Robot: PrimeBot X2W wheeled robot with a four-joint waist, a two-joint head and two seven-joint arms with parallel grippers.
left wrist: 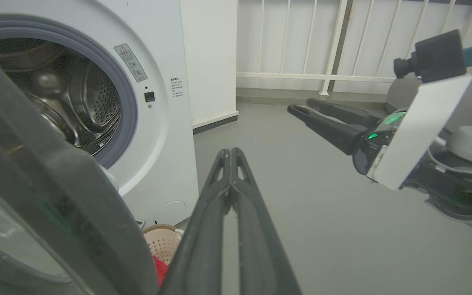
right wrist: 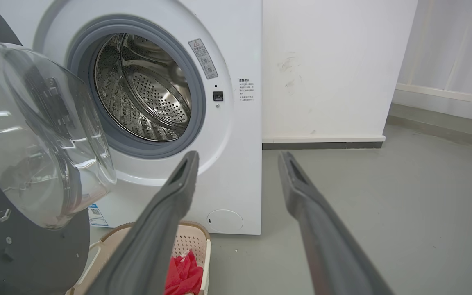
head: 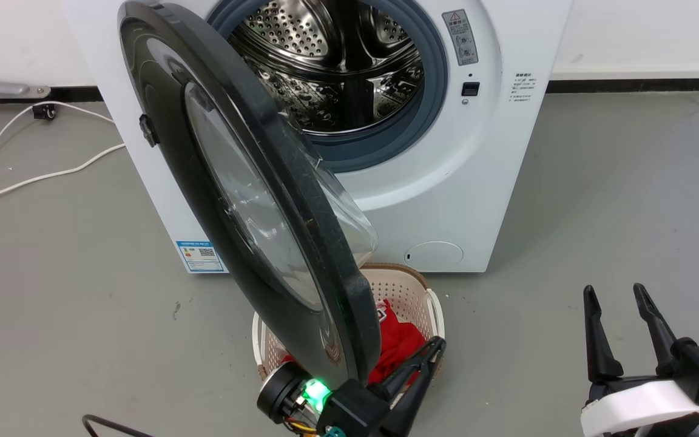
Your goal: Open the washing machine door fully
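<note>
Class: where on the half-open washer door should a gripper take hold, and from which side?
Likely the rim of the door, at its near, free edge, from the front: it stands edge-on there, while the glass bulges.

Right claw (right wrist: 239, 157) fingers spread, empty. Washing machine door (right wrist: 35, 135) swung out at left, steel drum (right wrist: 146, 90) exposed. Cream basket (right wrist: 198, 241) with red cloth (right wrist: 184, 272) by washing machine (right wrist: 240, 172) front.
</note>
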